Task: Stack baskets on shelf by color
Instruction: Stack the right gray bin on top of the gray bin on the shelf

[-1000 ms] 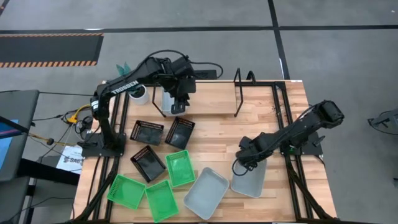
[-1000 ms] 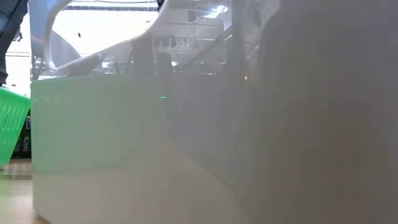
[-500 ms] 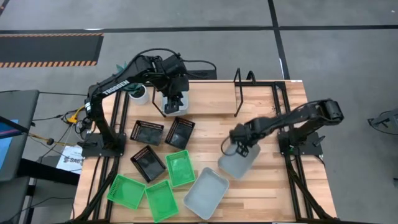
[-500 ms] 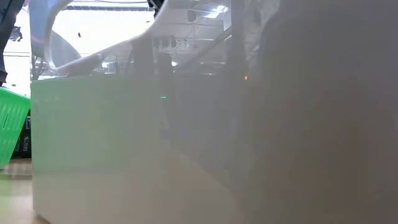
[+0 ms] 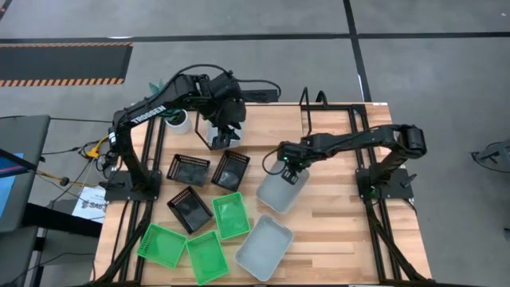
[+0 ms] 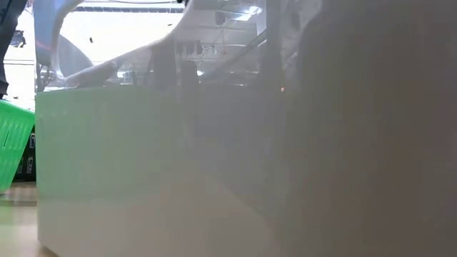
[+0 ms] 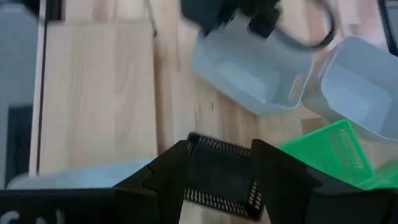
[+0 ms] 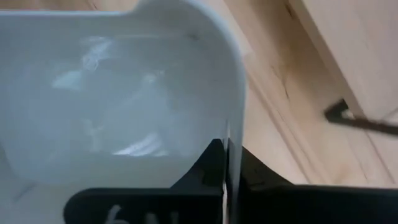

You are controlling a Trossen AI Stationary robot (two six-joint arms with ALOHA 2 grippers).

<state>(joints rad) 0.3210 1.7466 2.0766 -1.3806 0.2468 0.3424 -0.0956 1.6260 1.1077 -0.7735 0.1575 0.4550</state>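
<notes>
My right gripper (image 5: 291, 171) is shut on a pale grey-white basket (image 5: 279, 193) over the middle of the table, near the shelf. The shelf (image 5: 263, 127) is a narrow wooden board between black wire end loops along the far edge. My left gripper (image 5: 223, 134) is open over the shelf's left end with nothing between its fingers (image 7: 180, 162). A pale basket (image 7: 68, 177) shows just beside it, mostly hidden. Three black baskets (image 5: 189, 169), three green baskets (image 5: 231, 215) and another pale one (image 5: 264, 247) lie flat on the table. My right gripper holds the pale basket by the rim of one end wall (image 8: 229, 134), close to a rounded corner. One finger is inside the basket and one outside. The fingers come steeply from above. The basket hangs tilted below them; whether its low end touches the table, I cannot tell.
A white plant pot (image 5: 179, 121) stands at the far left corner beside the left arm. In the low view a pale basket wall (image 6: 143, 171) close to the camera blocks nearly everything, with a green basket (image 6: 14, 146) at its left. Bare wood lies at the table's right side (image 5: 343, 223).
My right gripper has carried the pale basket from the near right of the table toward the far left, up to the middle in front of the shelf. The basket has left its place beside the other pale one and now hangs tilted.
</notes>
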